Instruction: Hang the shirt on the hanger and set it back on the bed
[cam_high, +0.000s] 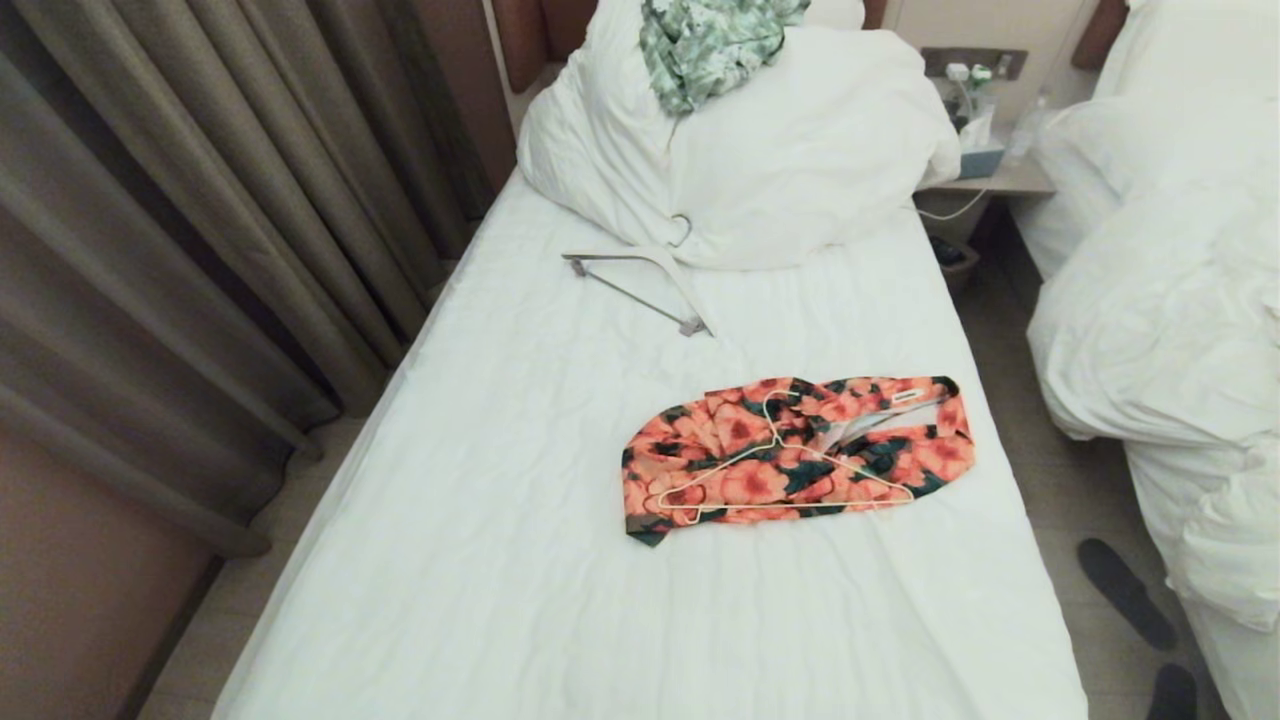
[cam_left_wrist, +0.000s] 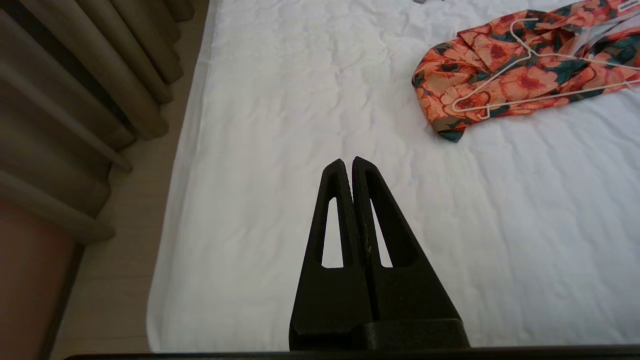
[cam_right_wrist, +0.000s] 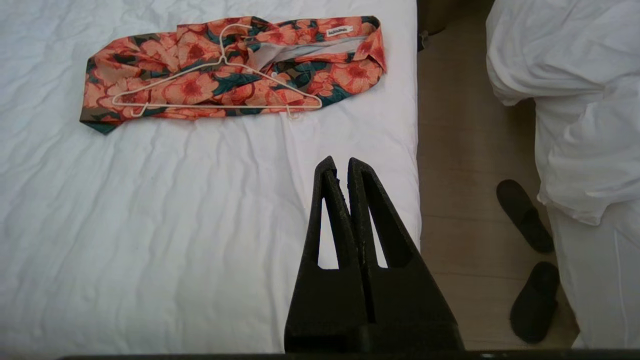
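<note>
A: Where's your coral-orange flowered short-sleeved shirt (cam_high: 800, 450)?

B: Crumpled at centre-right of the head view, on the bed's flat white sheet (cam_high: 480, 560). Your thin cream-white wire hanger (cam_high: 785, 478) lies on top, not threaded through.

A: And the grippers?

B: Your left gripper (cam_left_wrist: 347, 162) and right gripper (cam_right_wrist: 341, 162) both hover over bare sheet, fingers pressed together, holding nothing. A thicker grey-white hanger (cam_high: 640, 280) rests by the white pillows (cam_high: 780, 160), upper centre.

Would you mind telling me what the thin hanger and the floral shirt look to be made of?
The hanger looks like thin wire with a smooth cream coating, judging by its slim, even outline. The shirt looks like light woven fabric, matte and soft, since it crumples into loose folds.
</note>
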